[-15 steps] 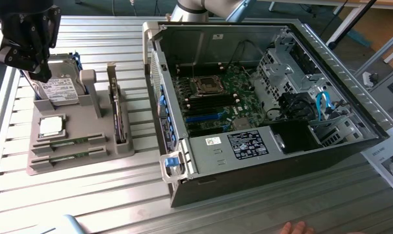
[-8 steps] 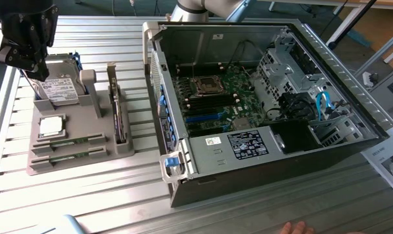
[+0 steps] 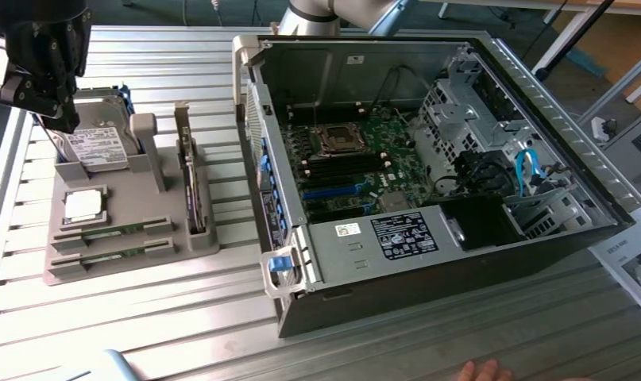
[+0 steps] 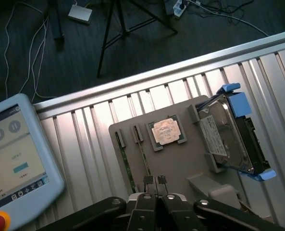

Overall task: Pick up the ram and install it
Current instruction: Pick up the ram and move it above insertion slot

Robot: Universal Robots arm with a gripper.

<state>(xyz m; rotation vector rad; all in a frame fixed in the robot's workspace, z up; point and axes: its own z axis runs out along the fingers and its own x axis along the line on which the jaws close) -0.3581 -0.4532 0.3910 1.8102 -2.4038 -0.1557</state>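
Observation:
Two ram sticks lie on edge in slots of the grey holder (image 3: 129, 266), the nearer one (image 3: 113, 232) and another (image 3: 110, 255) beside it. In the wrist view they show as thin green strips, one (image 4: 127, 166) and a second (image 4: 143, 155). My black gripper (image 3: 59, 115) hangs high over the holder's far end, above the hard drive (image 3: 95, 144). Its fingertips (image 4: 154, 180) are shut together and hold nothing. The open computer case (image 3: 426, 159) lies at the exterior view's right, its motherboard's memory slots (image 3: 336, 171) exposed.
The holder also carries a silver processor chip (image 4: 165, 131), the blue-railed hard drive (image 4: 229, 137) and an upright card (image 3: 195, 190). A teach pendant (image 4: 12, 154) lies on the slatted table (image 3: 140, 333). A person's hand (image 3: 484, 371) rests at the near edge.

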